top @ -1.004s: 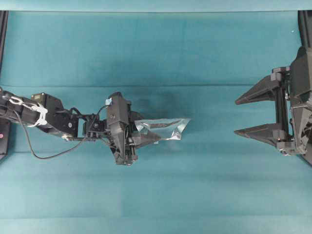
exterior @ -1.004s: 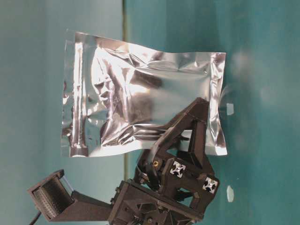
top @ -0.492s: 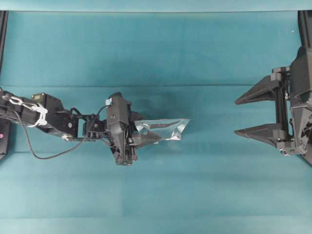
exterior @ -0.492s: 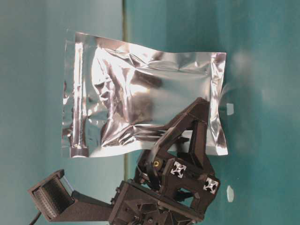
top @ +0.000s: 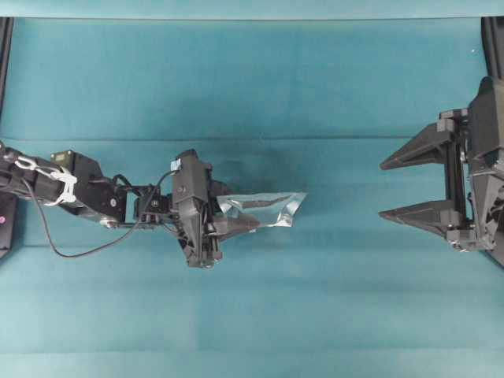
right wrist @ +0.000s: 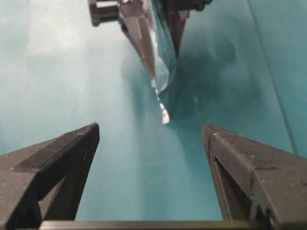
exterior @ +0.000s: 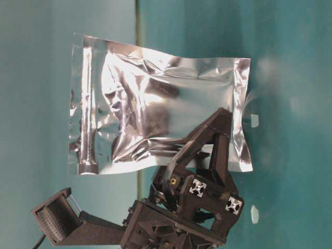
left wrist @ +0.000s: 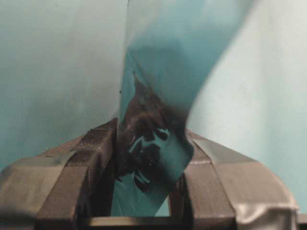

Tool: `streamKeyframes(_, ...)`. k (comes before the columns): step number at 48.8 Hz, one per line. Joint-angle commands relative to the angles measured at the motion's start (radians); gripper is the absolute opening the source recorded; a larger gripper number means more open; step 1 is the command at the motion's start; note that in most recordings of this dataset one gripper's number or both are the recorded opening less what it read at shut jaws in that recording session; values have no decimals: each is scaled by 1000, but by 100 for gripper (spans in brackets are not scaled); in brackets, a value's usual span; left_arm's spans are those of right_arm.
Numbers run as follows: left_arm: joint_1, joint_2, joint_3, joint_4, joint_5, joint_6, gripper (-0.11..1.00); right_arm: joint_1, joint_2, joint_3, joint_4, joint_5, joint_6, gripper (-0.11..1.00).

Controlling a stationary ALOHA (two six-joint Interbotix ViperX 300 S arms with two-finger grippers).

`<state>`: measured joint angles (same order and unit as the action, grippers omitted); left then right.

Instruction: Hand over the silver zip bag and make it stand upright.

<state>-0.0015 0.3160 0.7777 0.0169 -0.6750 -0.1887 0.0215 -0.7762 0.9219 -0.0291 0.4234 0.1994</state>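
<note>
The silver zip bag (top: 268,208) is a shiny crinkled foil pouch held in the air above the teal table, edge-on to the overhead view. In the table-level view the silver zip bag (exterior: 155,124) faces the camera with its zip band at the left. My left gripper (top: 250,224) is shut on the bag's lower right part, its fingers (exterior: 207,140) clamping the foil. The foil (left wrist: 153,143) fills the gap between the left jaws. My right gripper (top: 382,189) stands wide open at the right, well apart from the bag (right wrist: 160,62), with nothing between its fingers (right wrist: 72,158).
The teal table (top: 260,315) stretches all around. The left arm (top: 79,193) with its cable lies along the left side. Black frame rails (top: 6,63) stand at the far left and right edges.
</note>
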Motion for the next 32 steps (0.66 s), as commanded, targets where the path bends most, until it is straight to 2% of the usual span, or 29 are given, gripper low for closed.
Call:
streamKeyframes(1,-8,-8,-3,3,2,2,30,3,-2,-11,0,-8,9,89)
streamKeyframes(32,-8,-8,-3,3,2,2,30,3,-2,-11,2,-8,20,89)
